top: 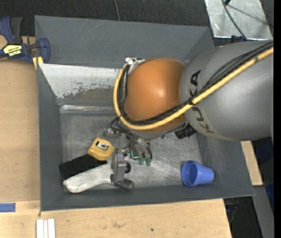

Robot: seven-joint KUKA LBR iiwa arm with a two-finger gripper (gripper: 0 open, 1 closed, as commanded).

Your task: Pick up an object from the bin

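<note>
1. White long object [87,180] lies low on the left of the bin [48,148] floor, and its long axis runs left to right.
2. The gripper [121,172] is at its right end; we cannot tell whether it is wide or narrow.
3. We judge that a grasp should cross this axis.

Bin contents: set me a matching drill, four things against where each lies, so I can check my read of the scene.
Things:
1 tape measure
2 blue cup
3 white long object
4 black object

Places:
A on its side, at the view's right
B lowest in view, one end by the claw
C between the tape measure and the white long object
D just up-left of the claw

Pairs: 1-D, 2-A, 3-B, 4-C
</note>
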